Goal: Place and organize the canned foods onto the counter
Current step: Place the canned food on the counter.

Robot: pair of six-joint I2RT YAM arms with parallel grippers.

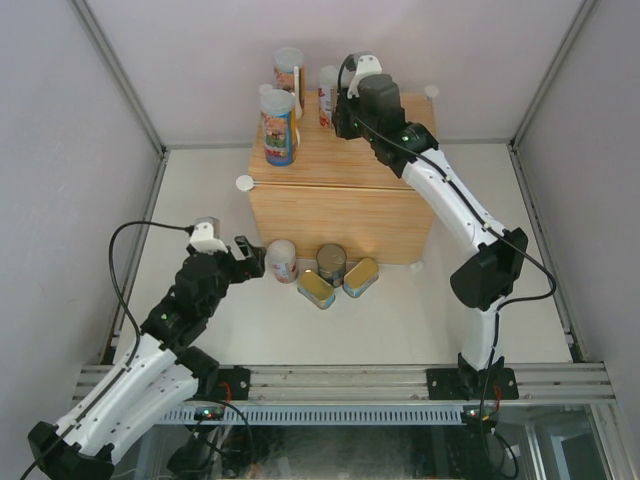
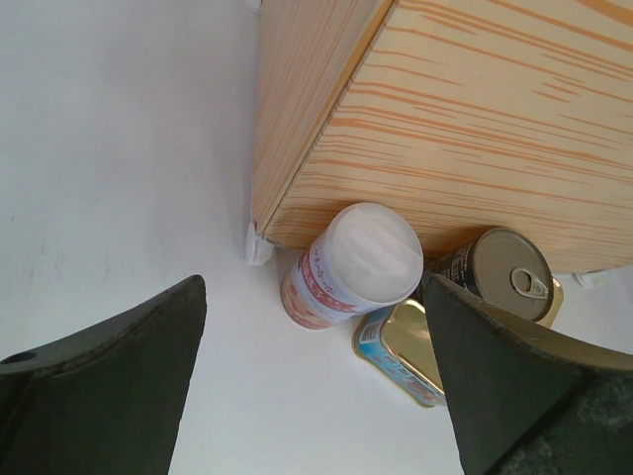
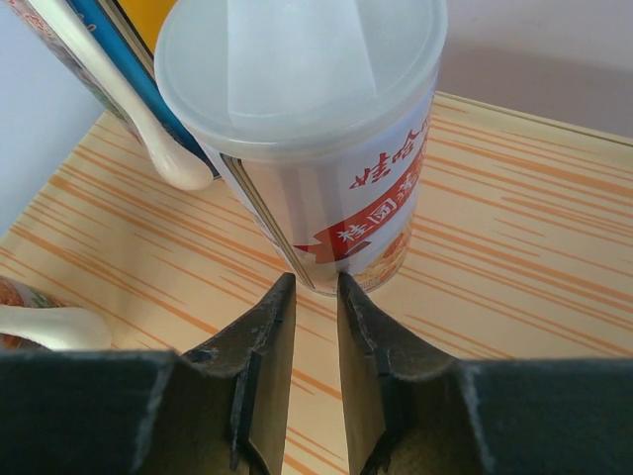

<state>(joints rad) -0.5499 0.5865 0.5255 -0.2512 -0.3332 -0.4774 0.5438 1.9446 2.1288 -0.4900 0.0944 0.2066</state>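
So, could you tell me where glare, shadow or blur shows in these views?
Top external: even light, only soft shadows on the table. Left wrist: table nearly washed out, near jaws dark and soft-edged. Right wrist: the close white-lidded can looks pale, its label still legible.

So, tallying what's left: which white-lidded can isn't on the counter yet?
The white-lidded can at the counter's foot, by the left gripper; the other three stand on top.

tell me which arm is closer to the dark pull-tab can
Left. The left arm has its open jaws just left of the dark can, a white-lidded can between them. The right arm is up over the counter, jaws at a tall can there.
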